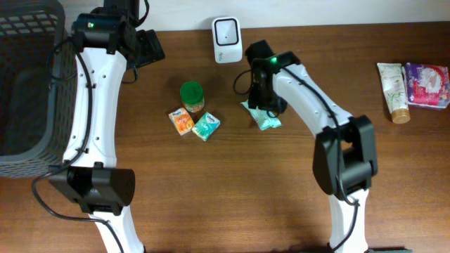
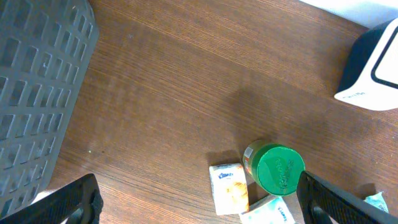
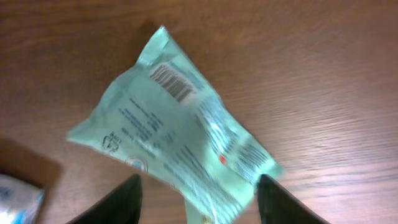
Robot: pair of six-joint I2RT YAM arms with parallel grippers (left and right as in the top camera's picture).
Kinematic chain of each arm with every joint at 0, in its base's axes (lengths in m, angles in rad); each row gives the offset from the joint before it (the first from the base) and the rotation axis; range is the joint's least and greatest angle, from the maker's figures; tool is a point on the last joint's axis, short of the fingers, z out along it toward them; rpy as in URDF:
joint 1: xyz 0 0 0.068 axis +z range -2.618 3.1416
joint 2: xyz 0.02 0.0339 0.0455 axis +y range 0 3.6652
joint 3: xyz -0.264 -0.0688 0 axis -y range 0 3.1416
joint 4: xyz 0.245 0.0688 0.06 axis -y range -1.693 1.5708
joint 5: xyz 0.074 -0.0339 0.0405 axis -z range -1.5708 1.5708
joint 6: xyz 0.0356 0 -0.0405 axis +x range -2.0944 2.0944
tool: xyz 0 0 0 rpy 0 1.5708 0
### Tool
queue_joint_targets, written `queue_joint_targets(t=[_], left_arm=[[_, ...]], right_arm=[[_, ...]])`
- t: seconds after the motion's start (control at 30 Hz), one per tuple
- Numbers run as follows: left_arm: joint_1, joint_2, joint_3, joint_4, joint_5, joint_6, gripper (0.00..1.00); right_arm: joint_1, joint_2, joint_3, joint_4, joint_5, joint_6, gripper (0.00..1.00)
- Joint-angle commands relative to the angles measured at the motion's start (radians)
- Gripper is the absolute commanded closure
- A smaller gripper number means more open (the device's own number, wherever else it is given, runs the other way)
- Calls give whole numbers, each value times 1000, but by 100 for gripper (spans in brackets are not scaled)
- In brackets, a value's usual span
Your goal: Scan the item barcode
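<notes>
A pale green packet (image 1: 266,119) lies on the wooden table right of centre. In the right wrist view the packet (image 3: 174,124) lies barcode (image 3: 171,82) up, slightly blurred. My right gripper (image 3: 199,199) straddles its near end. The right fingertip (image 3: 273,199) is at the packet's corner, while a gap shows beside the left fingertip (image 3: 118,202). From overhead the right gripper (image 1: 261,105) covers the packet's top. The white scanner (image 1: 227,40) stands at the table's back. My left gripper (image 2: 196,199) hangs wide open with nothing in it, high at the back left (image 1: 148,48).
A green-lidded jar (image 1: 191,95) and two small tissue packs (image 1: 183,121) (image 1: 206,126) sit left of the packet. A dark mesh basket (image 1: 28,84) fills the left side. A cream tube (image 1: 394,91) and a purple pack (image 1: 427,84) lie at the far right.
</notes>
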Motion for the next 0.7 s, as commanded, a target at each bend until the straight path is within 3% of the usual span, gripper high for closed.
queue_joint_targets(t=[0.0,0.13,0.27,0.33,0.47,0.67], left_arm=[[-4,6,-1,-1,1,10,1],[-4,6,-1,-1,0,10,1],[-4,6,-1,-1,0,10,1],[-4,6,-1,-1,0,10,1],[-4,6,-1,-1,0,10,1],[-4,6,-1,-1,0,10,1]], right_arm=[[23,-61,21,-30,24,-53,42],[70,-57,19,-37,93,-57,43],[163,-56,-29,-16,351,-131,41],[201,-52,-76,21,525,-139,33],[207,-40,-161,140,542,-271,24],[207,-35,-270,265,478,-357,28]])
